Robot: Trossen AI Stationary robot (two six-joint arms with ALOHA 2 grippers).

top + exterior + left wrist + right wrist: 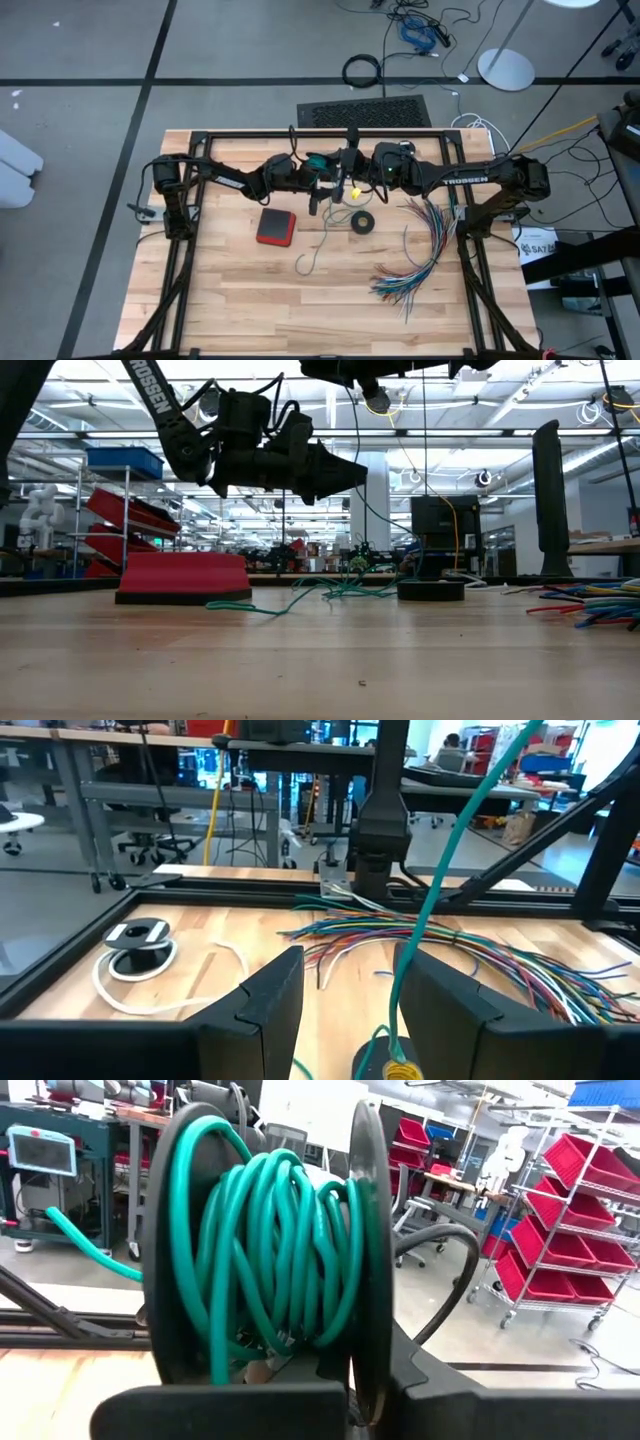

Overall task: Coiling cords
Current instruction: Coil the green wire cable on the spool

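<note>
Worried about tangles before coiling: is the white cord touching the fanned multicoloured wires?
Apart. The left wrist view shows a strip of bare wood between the white cord and the nearest of the multicoloured wires.

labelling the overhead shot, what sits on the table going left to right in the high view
red box → loose teal-green cord → small black ring → fanned multicoloured wires

Bright, even overhead lighting with soft shadows; ceiling lights glare, and nearby foreground parts blur.
</note>
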